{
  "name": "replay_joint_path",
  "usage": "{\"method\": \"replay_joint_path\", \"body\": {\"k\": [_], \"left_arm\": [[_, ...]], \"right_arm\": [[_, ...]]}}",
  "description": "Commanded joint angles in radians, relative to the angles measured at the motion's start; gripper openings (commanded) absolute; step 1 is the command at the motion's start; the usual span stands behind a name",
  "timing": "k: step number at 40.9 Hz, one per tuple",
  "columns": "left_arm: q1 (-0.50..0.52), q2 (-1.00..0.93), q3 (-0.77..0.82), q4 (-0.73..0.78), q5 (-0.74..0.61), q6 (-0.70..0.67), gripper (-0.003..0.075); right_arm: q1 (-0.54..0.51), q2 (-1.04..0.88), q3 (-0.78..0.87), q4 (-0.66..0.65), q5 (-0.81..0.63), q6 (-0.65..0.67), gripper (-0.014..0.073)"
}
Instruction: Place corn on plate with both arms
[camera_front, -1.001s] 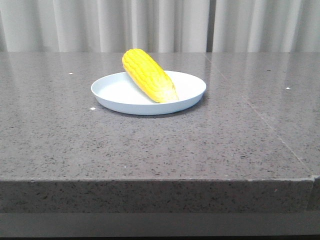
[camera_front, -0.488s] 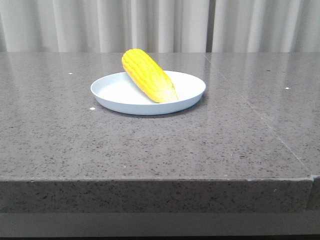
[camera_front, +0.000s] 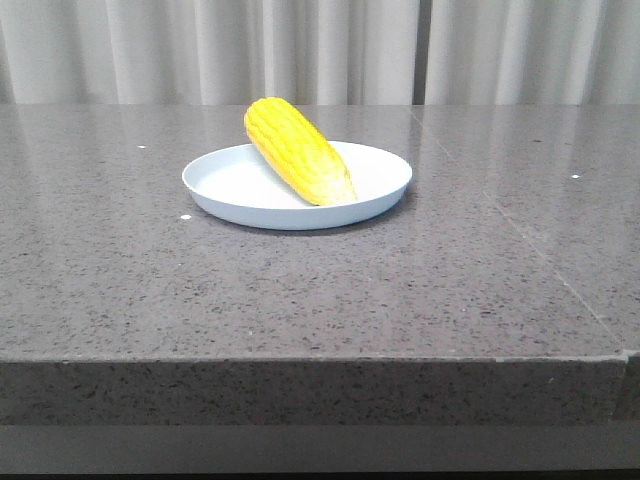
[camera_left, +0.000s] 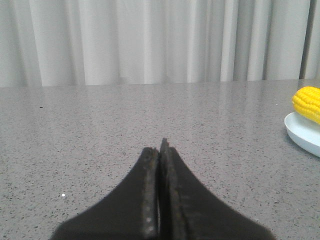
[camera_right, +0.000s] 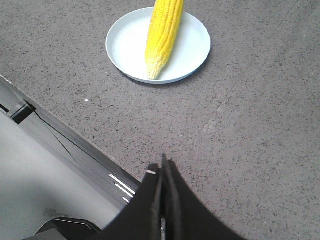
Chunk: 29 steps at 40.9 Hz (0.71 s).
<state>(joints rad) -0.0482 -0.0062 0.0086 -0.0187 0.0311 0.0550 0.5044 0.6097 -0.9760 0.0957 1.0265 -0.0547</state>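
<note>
The yellow corn (camera_front: 297, 150) lies across the pale blue plate (camera_front: 230, 195) in the middle of the grey stone table, its paler tip toward the front right and its thick end over the far rim. It also shows in the right wrist view (camera_right: 163, 32) on the plate (camera_right: 195, 45), and at the edge of the left wrist view (camera_left: 307, 102) with a bit of plate (camera_left: 300, 135). My left gripper (camera_left: 160, 147) is shut and empty, low over bare table, well left of the plate. My right gripper (camera_right: 161, 167) is shut and empty, above the table's front edge. Neither gripper shows in the front view.
The table's front edge (camera_front: 320, 360) runs across the front view, and also shows in the right wrist view (camera_right: 65, 135) beside my gripper. A seam (camera_front: 540, 255) crosses the tabletop on the right. Pale curtains (camera_front: 320, 50) hang behind.
</note>
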Motion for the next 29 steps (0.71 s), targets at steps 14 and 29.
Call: {"method": "replay_joint_path", "body": {"k": [14, 29], "left_arm": [[-0.008, -0.017, 0.023, -0.001, -0.081, 0.001, -0.0020], [-0.008, -0.017, 0.023, -0.001, -0.081, 0.001, -0.0020]], "right_arm": [[-0.003, 0.000, -0.020, 0.005, -0.071, 0.001, -0.0087], [-0.287, -0.225, 0.279, -0.004, -0.519, 0.001, -0.0087]]}}
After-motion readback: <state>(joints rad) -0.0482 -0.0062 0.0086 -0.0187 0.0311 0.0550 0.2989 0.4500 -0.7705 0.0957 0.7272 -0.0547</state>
